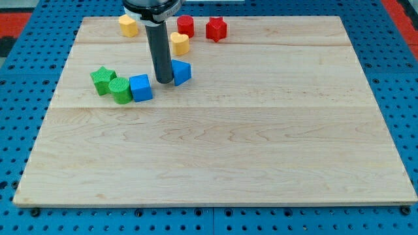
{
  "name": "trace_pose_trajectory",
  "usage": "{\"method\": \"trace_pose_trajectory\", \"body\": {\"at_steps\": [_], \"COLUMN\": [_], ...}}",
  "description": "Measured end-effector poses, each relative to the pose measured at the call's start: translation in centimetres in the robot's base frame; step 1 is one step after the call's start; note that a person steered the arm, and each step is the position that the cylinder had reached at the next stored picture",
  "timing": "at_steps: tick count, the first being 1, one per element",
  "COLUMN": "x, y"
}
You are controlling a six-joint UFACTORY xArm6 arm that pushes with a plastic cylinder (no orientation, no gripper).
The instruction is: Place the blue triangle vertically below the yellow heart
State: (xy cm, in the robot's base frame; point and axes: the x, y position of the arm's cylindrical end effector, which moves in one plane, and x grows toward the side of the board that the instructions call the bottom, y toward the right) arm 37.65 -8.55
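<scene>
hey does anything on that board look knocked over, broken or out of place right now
Nothing stands out. All blocks sit flat and intact in the upper left of the wooden board. My tip rests against the left side of the blue triangle, just below the yellow heart.

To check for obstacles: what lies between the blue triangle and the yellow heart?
Nothing. In the camera view, only bare board separates the blue triangle from the yellow heart above it. My tip touches the triangle's left side.

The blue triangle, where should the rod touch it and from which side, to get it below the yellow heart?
No gripper here, so push, don't grasp. My tip sits at the left face of the blue triangle, which already lies just below the yellow heart. Its flat left face suits a gentle nudge from the view's left, if any is needed.
</scene>
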Motion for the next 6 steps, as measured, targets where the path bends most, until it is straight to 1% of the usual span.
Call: {"method": "trace_pose_trajectory", "body": {"at_steps": [1, 2, 4, 5, 6], "x": [1.2, 1.2, 0.8, -1.0, -1.6], "y": [1.1, 6.8, 10.3, 5.5, 1.5]}}
